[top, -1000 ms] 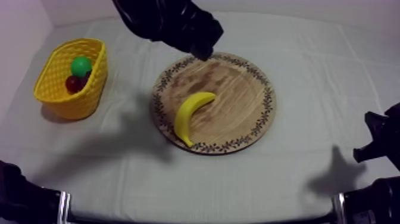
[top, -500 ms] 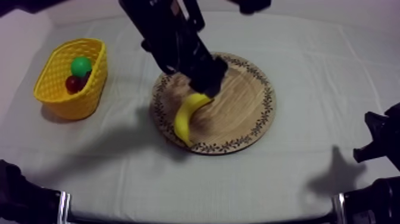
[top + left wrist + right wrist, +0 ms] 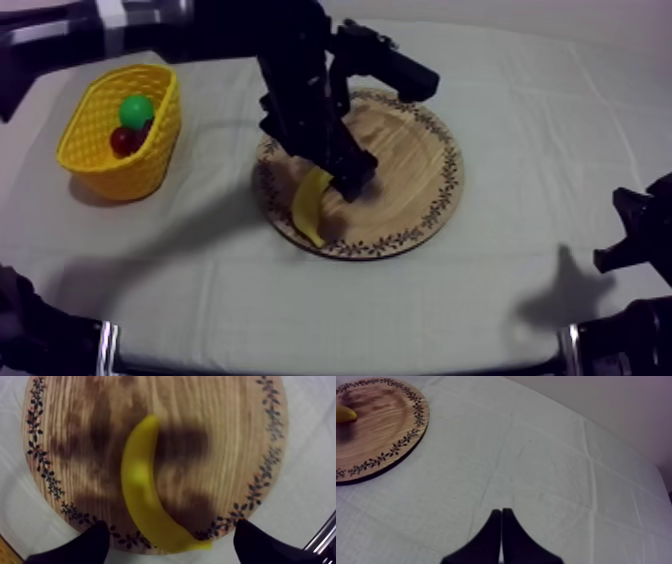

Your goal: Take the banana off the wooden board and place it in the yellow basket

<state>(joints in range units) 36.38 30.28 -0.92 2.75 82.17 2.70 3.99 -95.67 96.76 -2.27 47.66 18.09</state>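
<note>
In the top view, the curved yellow toy banana (image 3: 309,206) lies on the near-left part of the round wooden board with a patterned rim (image 3: 420,190), its near tip close to the rim. The left gripper (image 3: 350,178) hangs right over the banana's far half, on an arm that reaches in from the far left, placed there, I judge, to take the fruit across its thicker middle. The yellow woven plastic basket (image 3: 105,165) stands well apart at the far left of the grey-white cloth (image 3: 480,310), with a round green toy fruit (image 3: 137,109) and a small red fruit (image 3: 125,141) inside; there looks to be room beside them for the banana. The right gripper (image 3: 628,240) sits low at the near right edge, clear of the work and leaving the board to the other arm. In the left wrist view, the two black fingers (image 3: 92,541) stand wide apart on either side of the banana, near its end by the rim, touching nothing, so the grasp is lined up but not yet made; the fruit rests on the board. In the right wrist view, that arm's fingers lie together as a narrow wedge holding nothing, pointed across bare cloth, with the board and one yellow end of the banana off to the far left.
</note>
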